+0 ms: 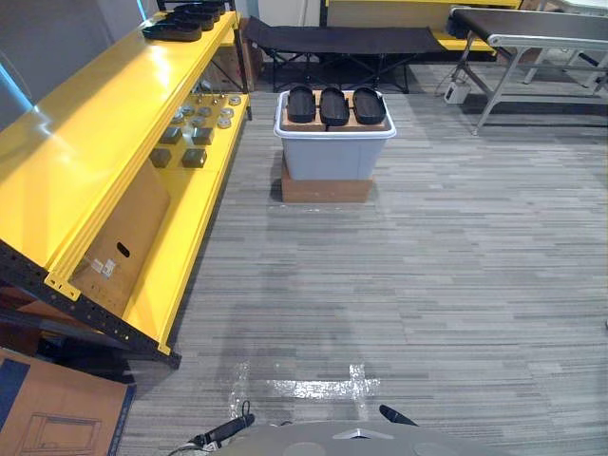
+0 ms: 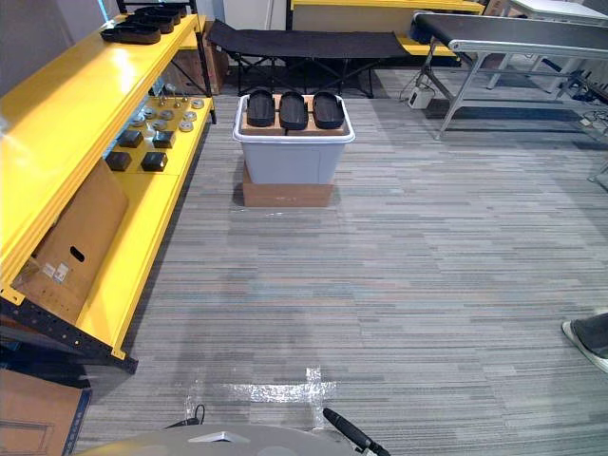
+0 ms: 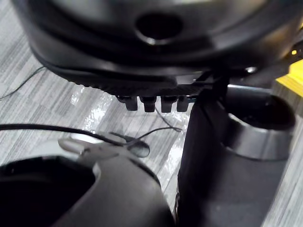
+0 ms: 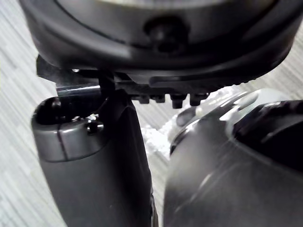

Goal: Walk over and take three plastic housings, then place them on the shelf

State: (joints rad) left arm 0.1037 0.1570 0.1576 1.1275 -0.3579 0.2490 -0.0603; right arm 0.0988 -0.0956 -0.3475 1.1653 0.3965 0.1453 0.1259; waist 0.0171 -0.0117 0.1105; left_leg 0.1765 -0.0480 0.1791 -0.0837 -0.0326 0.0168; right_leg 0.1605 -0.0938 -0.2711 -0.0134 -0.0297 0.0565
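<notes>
Three housings [image 1: 333, 105] lie in a row atop the bin [image 1: 332, 157], prob. staged for easy pickup, shelf [image 1: 114, 104] near on its left; left hand [image 3: 151, 47] & right hand [image 4: 156, 47]: empty, but whether open or closed can't be told.

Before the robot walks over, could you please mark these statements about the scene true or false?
1. Three black housings lie side by side on top of the grey bin. True.
2. The grey bin stands on the yellow shelf. False: it stands on a brown box on the floor, to the right of the shelf.
3. Other housings already lie at the far end of the shelf's top level. True.
4. The shelf's lower level is bare. False: it holds dark blocks, and a cardboard sheet leans there.
</notes>
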